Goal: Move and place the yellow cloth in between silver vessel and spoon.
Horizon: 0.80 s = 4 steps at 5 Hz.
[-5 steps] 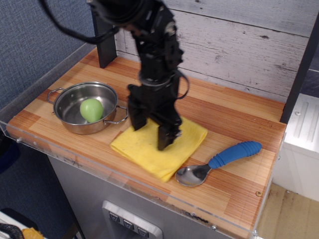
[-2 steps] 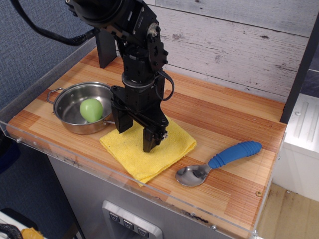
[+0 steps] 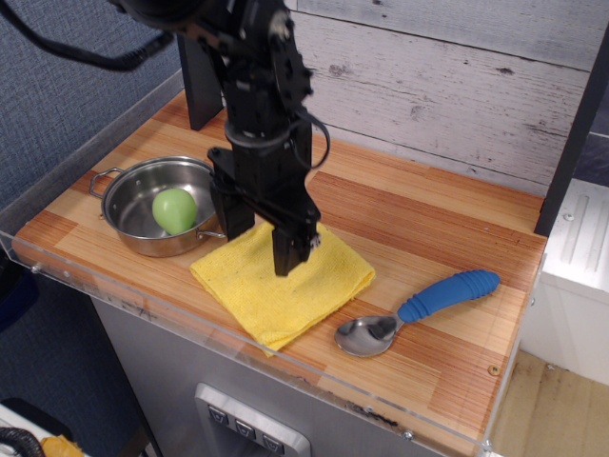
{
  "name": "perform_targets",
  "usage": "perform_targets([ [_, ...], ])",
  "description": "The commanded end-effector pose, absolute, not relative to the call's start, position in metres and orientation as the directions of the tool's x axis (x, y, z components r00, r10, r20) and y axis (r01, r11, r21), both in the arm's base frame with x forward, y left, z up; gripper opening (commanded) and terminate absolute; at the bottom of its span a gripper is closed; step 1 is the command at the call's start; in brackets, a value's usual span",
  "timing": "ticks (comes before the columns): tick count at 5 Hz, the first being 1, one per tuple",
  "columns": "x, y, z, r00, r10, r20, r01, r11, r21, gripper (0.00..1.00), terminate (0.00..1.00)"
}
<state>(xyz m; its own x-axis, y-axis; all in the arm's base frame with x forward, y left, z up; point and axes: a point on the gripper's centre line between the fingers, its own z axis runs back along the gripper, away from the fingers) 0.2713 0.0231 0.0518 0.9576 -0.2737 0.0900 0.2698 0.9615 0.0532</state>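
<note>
Cloth placement looked essentially done: the yellow cloth [image 3: 284,283] lay flat on the wooden surface [image 3: 447,238], between the silver vessel [image 3: 162,206] at its 10 o'clock and the spoon [image 3: 419,309] at its 4 o'clock, its upper left corner just beside the vessel's near handle. Gripper [image 3: 257,240] hung over the cloth's upper half with jaws spread apart, holding nothing, consistent with release. Whether the fingertips touched the fabric could not be told. A green round object [image 3: 175,210] sat inside the vessel. The arm hid the vessel's right rim and part of the cloth's far edge.
</note>
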Motion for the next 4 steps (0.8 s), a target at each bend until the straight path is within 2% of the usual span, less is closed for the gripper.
perform_targets([
  [1,0.28,0.017,0.117,0.944,-0.255,0.209,0.252,0.967,0.041,1.0,0.0],
  [2,0.28,0.016,0.141,0.936,-0.248,0.25,0.246,0.968,0.038,1.0,0.0],
  [4,0.28,0.016,0.141,0.936,-0.248,0.25,0.246,0.968,0.038,1.0,0.0],
])
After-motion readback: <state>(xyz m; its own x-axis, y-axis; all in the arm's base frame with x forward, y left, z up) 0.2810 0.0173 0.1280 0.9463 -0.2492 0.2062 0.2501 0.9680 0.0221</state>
